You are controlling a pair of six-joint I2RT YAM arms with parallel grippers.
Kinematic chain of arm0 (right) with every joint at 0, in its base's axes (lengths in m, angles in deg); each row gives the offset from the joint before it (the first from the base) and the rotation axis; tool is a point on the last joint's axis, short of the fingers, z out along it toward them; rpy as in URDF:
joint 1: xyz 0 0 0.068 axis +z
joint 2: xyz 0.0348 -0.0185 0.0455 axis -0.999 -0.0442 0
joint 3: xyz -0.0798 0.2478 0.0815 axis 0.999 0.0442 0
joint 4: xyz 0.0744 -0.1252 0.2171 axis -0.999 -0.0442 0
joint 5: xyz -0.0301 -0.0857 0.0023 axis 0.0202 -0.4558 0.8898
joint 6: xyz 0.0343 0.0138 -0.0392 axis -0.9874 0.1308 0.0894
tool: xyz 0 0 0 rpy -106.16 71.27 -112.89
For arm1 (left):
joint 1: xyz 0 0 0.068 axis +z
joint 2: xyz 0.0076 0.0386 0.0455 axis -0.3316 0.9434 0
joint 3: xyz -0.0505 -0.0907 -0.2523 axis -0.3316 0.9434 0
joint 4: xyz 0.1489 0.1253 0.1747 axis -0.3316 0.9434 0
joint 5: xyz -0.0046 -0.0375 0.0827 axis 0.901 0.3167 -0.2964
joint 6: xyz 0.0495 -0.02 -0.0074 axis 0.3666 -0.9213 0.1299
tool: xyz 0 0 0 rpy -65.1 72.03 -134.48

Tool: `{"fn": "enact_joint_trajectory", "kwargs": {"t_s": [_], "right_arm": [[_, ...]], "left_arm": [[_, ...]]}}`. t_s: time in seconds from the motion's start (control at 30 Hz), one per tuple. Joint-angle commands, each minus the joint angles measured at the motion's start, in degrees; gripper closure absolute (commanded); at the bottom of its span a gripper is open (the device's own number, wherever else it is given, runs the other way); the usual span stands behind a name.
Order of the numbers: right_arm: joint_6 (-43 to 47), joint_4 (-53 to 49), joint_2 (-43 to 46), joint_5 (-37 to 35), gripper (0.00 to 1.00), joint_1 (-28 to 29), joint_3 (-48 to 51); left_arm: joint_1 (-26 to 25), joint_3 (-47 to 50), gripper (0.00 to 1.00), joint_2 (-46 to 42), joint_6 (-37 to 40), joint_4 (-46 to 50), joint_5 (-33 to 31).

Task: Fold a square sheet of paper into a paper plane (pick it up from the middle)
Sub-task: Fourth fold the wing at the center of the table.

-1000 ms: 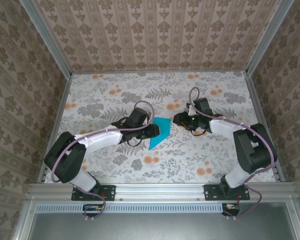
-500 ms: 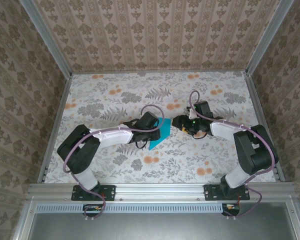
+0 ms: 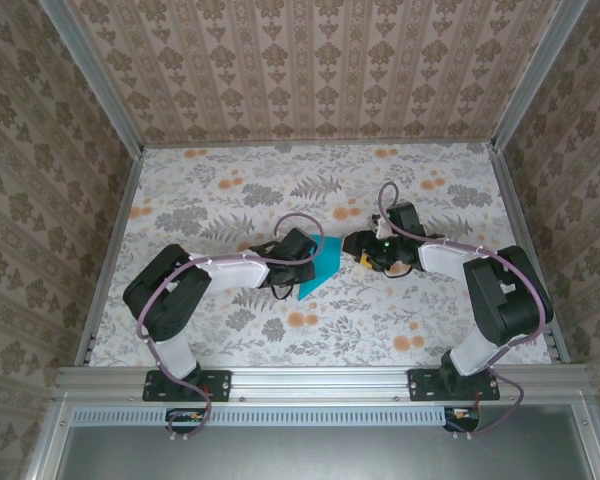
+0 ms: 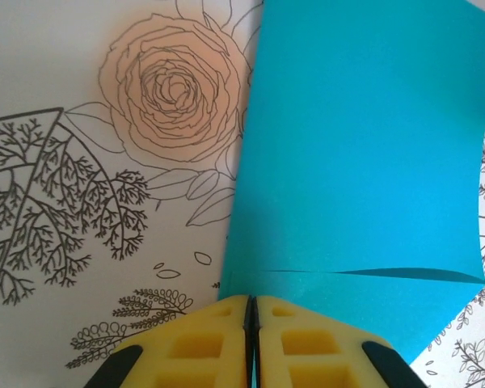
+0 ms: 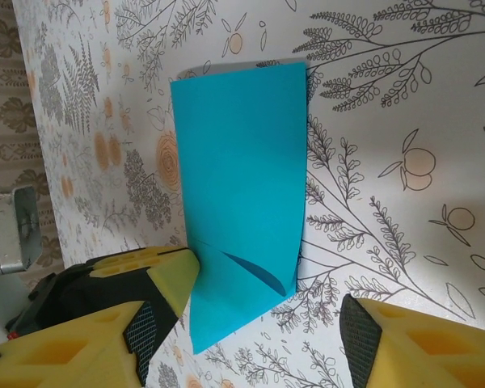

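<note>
The square sheet of paper (image 3: 323, 262) is teal and folded, lying near the middle of the floral table with one flap slightly lifted. In the left wrist view the paper (image 4: 364, 162) stretches away from my left gripper (image 4: 251, 319), whose yellow fingers are pressed together on its near edge. My left gripper (image 3: 302, 254) sits at the paper's left side. My right gripper (image 3: 356, 244) stands just right of it. In the right wrist view the paper (image 5: 238, 162) reaches down between the wide-apart fingers of my right gripper (image 5: 250, 335), untouched, while the left gripper's fingertip (image 5: 171, 275) meets its left edge.
The table (image 3: 230, 190) carries a floral cloth and is boxed in by wallpapered walls on three sides. An aluminium rail (image 3: 320, 380) runs along the near edge by the arm bases. Cables loop above both wrists.
My left gripper moved down onto the paper's edge and its jaws closed there. The right gripper shifted slightly left toward the paper and stays open.
</note>
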Motion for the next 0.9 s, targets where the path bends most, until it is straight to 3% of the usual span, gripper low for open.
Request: {"fn": "enact_joint_trajectory", "kwargs": {"t_s": [0.0,0.33,0.87], "right_arm": [[-2.8,0.6,-1.3,1.2,0.36,1.3,0.2],[-8.3,1.9,-5.0,-0.5,0.43,4.4,-0.7],[-8.0,2.0,-8.0,0.9,0.59,5.6,-3.0]], "left_arm": [[0.7,2.1,0.9,0.8,-3.4,0.8,-1.2],[1.2,4.3,0.92,0.9,-5.1,-0.5,0.0],[1.3,4.2,0.93,1.1,-4.6,-0.1,0.8]]}}
